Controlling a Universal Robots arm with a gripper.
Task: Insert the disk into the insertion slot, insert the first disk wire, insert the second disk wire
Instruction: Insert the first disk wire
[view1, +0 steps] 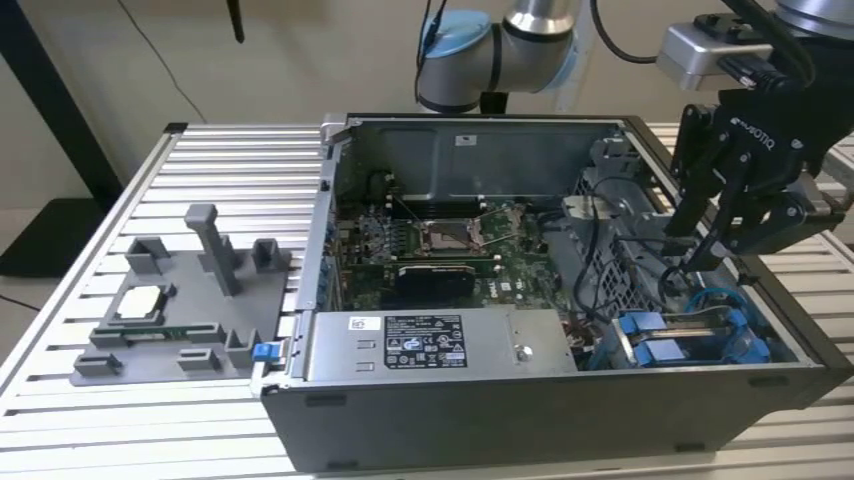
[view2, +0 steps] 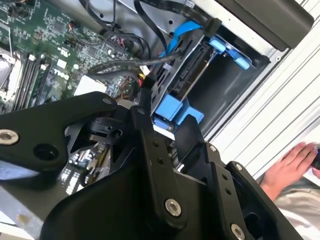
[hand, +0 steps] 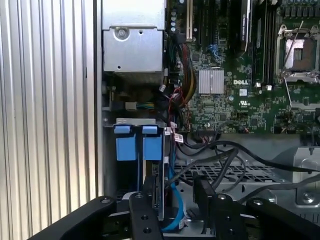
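Black, the tool (view1: 687, 258) reaches down into the open computer case (view1: 441, 130) on the slatted metal worktop (view1: 160, 440). In both wrist views its fingers (hand: 150, 200) stand apart, released, with nothing pinched between them. A blue cable (hand: 175, 212) and a few black cables (hand: 220, 160) run through the gap. The disk (view2: 191, 75) stands on edge inside the slot (view1: 694, 335), just beyond the fingertips, with blue tabs (hand: 125, 147) at its end. Whether the blue cable is plugged into the disk I cannot tell. The green circuit board (hand: 225, 85) lies further off from the tool, and a grey labelled box (view1: 427, 345) sits beside the slot. In the second wrist view a person's hand (view2: 292, 162) rests outside the case, well apart from the tool
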